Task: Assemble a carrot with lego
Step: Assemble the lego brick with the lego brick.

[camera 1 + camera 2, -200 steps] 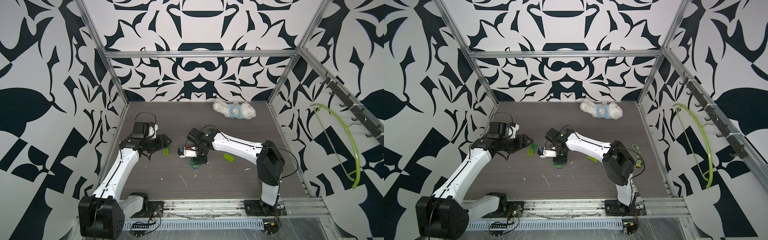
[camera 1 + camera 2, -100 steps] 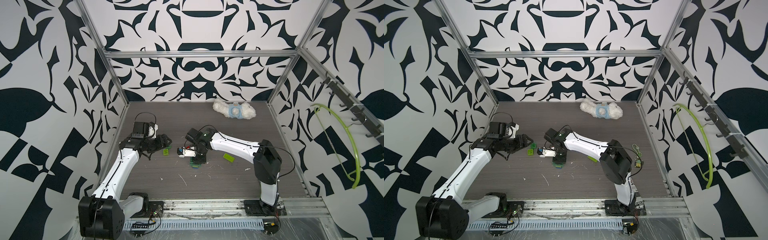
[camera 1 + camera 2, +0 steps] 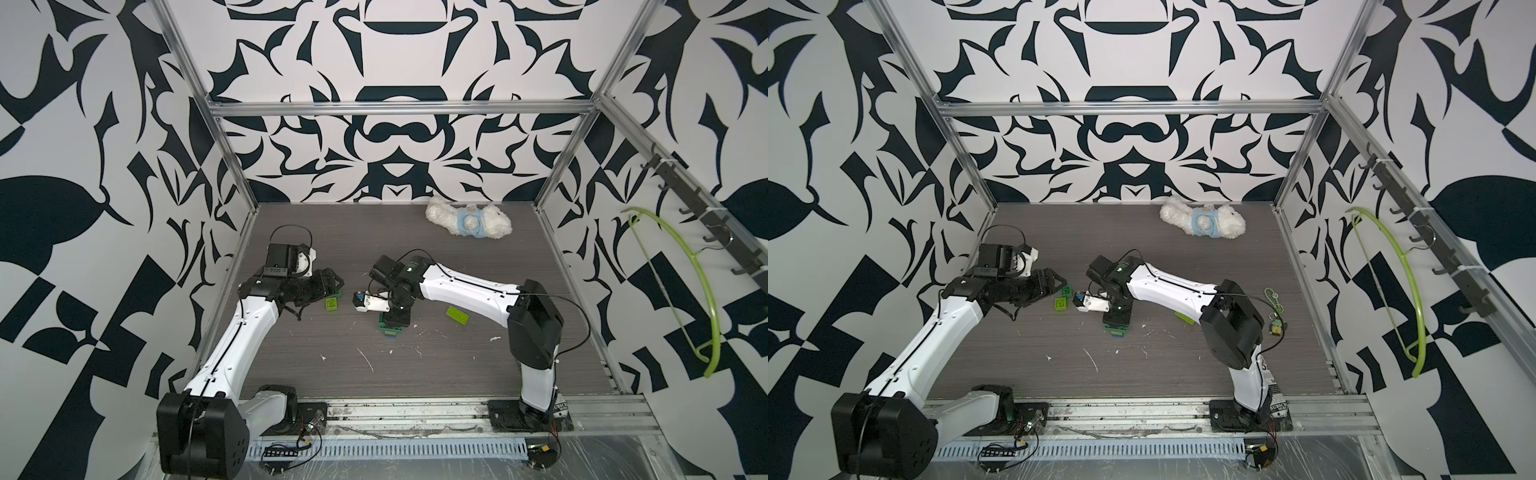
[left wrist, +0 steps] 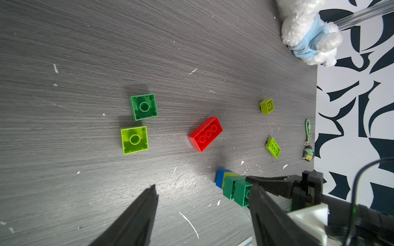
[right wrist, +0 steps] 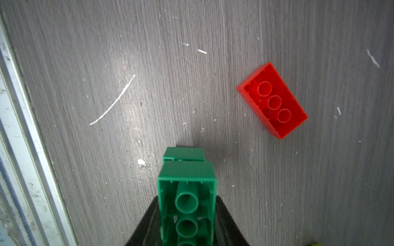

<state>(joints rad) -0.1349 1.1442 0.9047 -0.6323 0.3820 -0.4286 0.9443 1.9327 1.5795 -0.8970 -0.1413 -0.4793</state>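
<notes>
The partly built carrot is a stack of blue, lime and two dark green bricks. My right gripper is shut on its top dark green brick and points down at the table. In both top views the stack pokes out under that gripper, blue end lowest. My left gripper hovers open and empty left of it. Loose lego lies around: a red oblong, a dark green square, a lime square, a lime oblong and a small lime brick.
A white plush toy lies at the back right of the table. A small keychain sits near the right wall. A lime hanger hangs on the right wall. A metal rail runs along the front edge.
The right arm's elbow has shifted a little. Both grippers and all the bricks stay where they were.
</notes>
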